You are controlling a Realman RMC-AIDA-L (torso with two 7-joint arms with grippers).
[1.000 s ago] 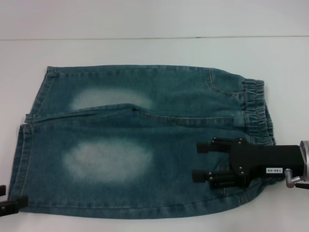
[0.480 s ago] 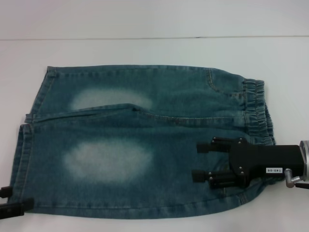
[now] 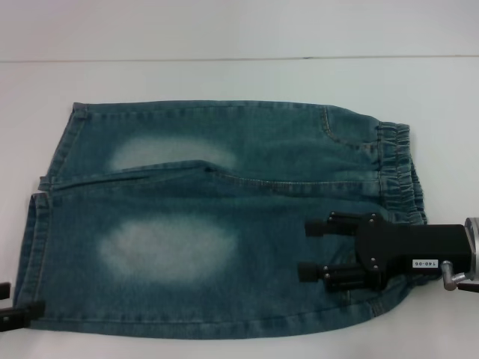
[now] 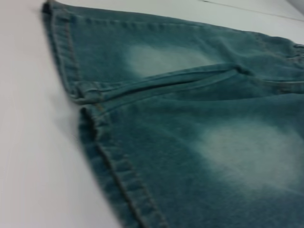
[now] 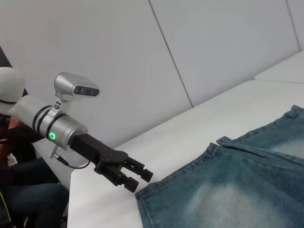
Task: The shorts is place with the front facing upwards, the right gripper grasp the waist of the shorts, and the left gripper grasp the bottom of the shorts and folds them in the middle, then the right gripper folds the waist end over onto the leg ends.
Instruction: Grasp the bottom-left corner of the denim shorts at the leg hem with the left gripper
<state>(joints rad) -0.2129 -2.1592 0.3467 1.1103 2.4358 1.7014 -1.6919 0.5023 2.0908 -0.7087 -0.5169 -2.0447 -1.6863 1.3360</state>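
While right gripper (image 3: 313,250) hovers spread over shorts (image 3: 224,224), open left gripper (image 3: 19,303) retreated slightly.

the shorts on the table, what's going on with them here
A two-armed robot is setting up to fold the denim shorts, which lie flat and unfolded on the white table. The right pincer is open over the waist end, near the elastic waistband. The left pincer sits open at the near leg's hem corner. Neither has gripped the cloth yet.

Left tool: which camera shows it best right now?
Right wrist view: the whole left tool shows with fingers apart, at the shorts' hem corner. Head view shows only its tips at the frame's edge; left wrist view shows none.
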